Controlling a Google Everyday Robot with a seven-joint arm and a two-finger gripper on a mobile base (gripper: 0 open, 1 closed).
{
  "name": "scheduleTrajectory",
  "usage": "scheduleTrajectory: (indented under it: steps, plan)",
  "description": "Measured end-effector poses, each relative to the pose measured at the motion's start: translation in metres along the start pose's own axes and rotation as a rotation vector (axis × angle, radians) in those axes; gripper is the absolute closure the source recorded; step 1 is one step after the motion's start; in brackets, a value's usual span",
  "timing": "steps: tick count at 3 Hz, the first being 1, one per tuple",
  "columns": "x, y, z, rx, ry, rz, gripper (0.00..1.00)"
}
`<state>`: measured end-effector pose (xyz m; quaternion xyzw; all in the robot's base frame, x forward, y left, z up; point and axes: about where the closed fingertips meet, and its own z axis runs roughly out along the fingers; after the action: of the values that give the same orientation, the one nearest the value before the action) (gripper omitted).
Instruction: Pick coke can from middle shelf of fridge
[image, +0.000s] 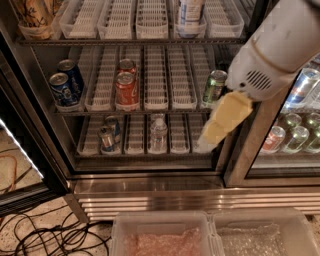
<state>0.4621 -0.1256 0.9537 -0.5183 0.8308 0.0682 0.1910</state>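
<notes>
Hiding the fridge (150, 185) interior's right edge, gripper (209, 137), opening untellable, well right of front coke can (126, 91).

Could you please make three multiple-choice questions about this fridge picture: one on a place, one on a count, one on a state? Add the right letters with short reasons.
1. Where is the green can? A) top shelf B) right end of the middle shelf C) bottom shelf
2. How many coke cans are on the middle shelf? A) one B) two C) four
3. The front coke can is: A) lying down B) lifted off the shelf C) upright on the shelf
1 B: it stands at that rack's right end. 2 B: one red can stands behind another. 3 C: it stands upright; the gripper is far right, beside the green can, well away from the coke cans.
</notes>
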Motion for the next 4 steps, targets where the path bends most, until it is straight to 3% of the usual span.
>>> scheduleTrajectory:
  steps: [1, 2, 3, 4]
  plan:
    - [-0.028, 0.014, 0.044, 0.010, -0.012, 0.104, 0.00]
    - [-0.045, 0.024, 0.080, -0.064, -0.013, 0.207, 0.00]
    - [-0.045, 0.024, 0.080, -0.065, -0.012, 0.228, 0.00]
    - [-0.051, 0.029, 0.091, -0.049, -0.023, 0.204, 0.00]
